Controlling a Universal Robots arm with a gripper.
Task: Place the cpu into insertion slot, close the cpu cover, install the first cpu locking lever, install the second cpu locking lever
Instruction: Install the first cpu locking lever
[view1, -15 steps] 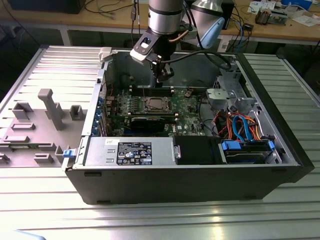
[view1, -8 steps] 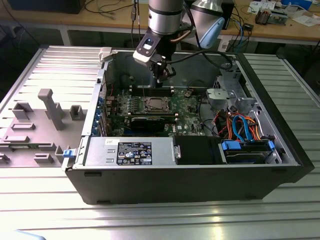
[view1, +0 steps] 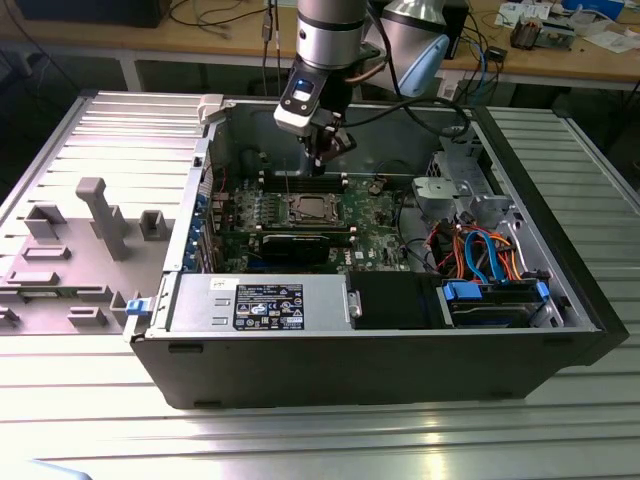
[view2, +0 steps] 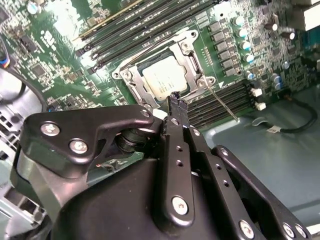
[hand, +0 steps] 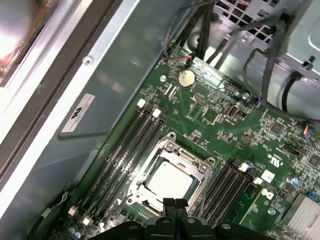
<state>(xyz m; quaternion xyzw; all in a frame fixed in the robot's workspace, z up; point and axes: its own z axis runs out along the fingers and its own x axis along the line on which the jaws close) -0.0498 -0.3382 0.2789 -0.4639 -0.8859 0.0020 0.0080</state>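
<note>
1. CPU (view2: 165, 80) sits inside the insertion slot (view2: 125, 75), its silver top showing.
2. CPU cover (view2: 192, 60) lies flat on the insertion slot, framing the CPU.
3. Gripper (view2: 177, 100) hovers over the insertion slot's edge, fingers pressed together, empty.
4. Thin metal rod (view2: 222, 104) juts out beside the insertion slot.

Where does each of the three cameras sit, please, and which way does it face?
Exterior view: off the arm, above the open computer case, looking down into it; the arm and gripper hang over the motherboard.
Second wrist view: on the arm behind the gripper, looking along its fingers at the cpu.
First wrist view: on the arm, looking past the fingertips at the motherboard.
Both wrist views share the cpu framed by the cpu cover.
</note>
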